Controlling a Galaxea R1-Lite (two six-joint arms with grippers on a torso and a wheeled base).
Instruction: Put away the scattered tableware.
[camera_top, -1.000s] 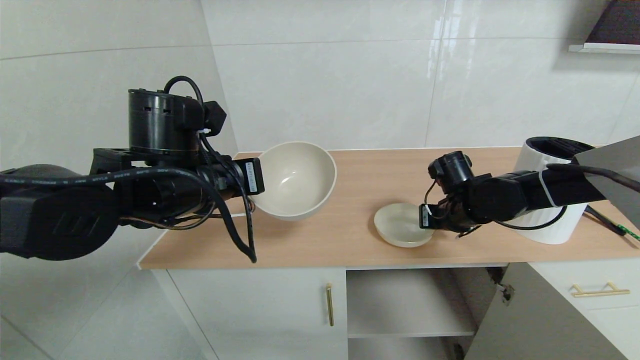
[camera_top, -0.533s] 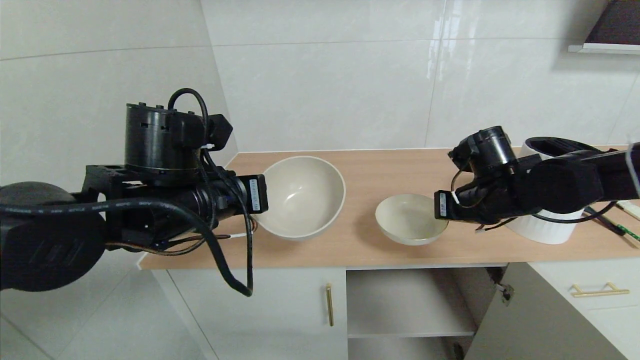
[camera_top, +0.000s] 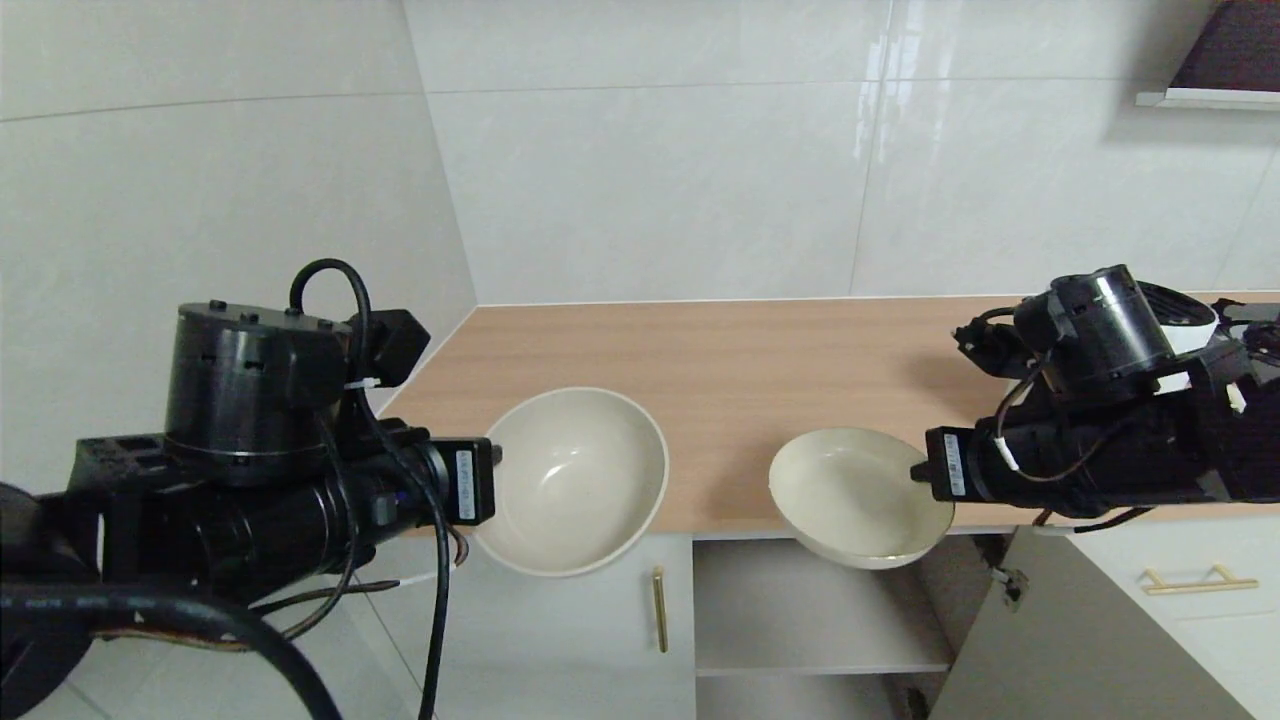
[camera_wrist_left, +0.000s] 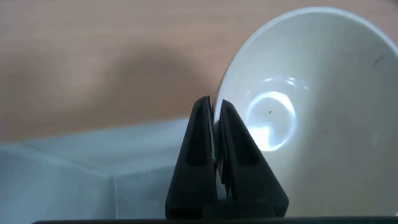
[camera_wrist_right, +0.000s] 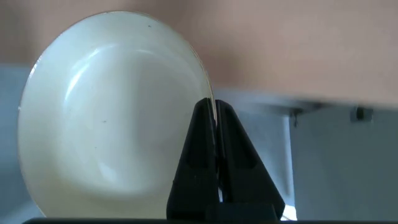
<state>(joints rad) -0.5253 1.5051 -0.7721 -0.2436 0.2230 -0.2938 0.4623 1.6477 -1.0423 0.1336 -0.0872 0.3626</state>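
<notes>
Clamping the large bowl (camera_top: 575, 480) by its left rim with the left gripper (camera_top: 490, 470), jaws pressed close together on the thin wall. Held mouth-up and slightly tilted, across the near edge of the wooden counter (camera_top: 720, 360), left of centre. Pinching the small bowl (camera_top: 855, 495) by its right rim with the right gripper (camera_top: 920, 470), jaws likewise nearly closed on the wall. Hanging just past the counter's near edge, above the open cabinet shelf (camera_top: 810, 610), apart from the large bowl. At far right, behind the right arm, 1 white container (camera_top: 1190, 320). Below, 1 gold handle (camera_top: 658, 608) on the closed door left of the shelf.
</notes>
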